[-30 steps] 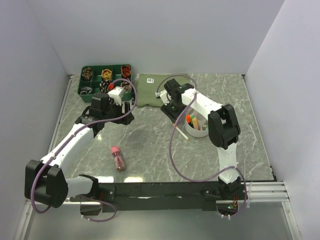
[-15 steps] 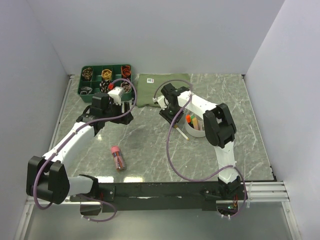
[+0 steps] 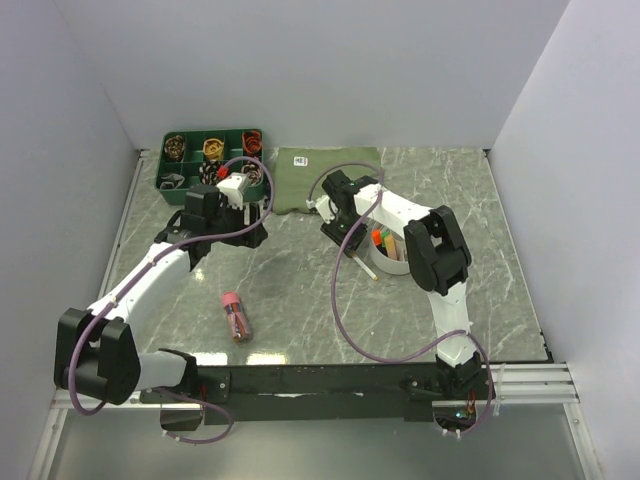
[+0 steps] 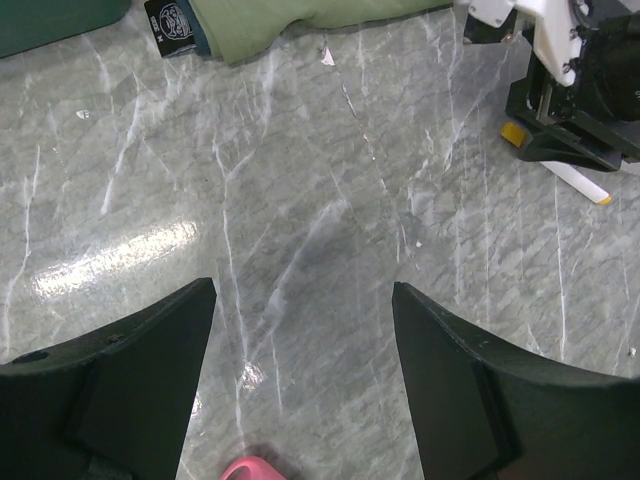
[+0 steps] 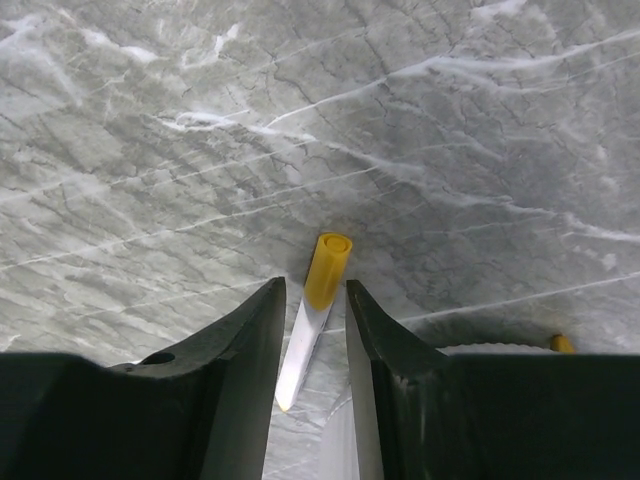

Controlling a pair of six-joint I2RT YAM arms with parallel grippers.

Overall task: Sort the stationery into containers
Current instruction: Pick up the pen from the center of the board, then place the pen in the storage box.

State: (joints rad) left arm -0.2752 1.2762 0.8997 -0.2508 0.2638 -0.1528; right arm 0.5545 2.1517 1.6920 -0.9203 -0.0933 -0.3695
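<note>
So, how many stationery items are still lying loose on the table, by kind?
White pen with yellow cap: 1
Pink-capped tube: 1
Total: 2

Tube [image 3: 236, 316] lies before the tray [image 3: 212, 160], left of the organiser [image 3: 397, 268].

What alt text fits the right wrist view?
The right gripper straddles a white pen with a yellow cap, its black fingers close on either side, over a grey marbled table. The white rim of an organiser shows at lower right.
</note>
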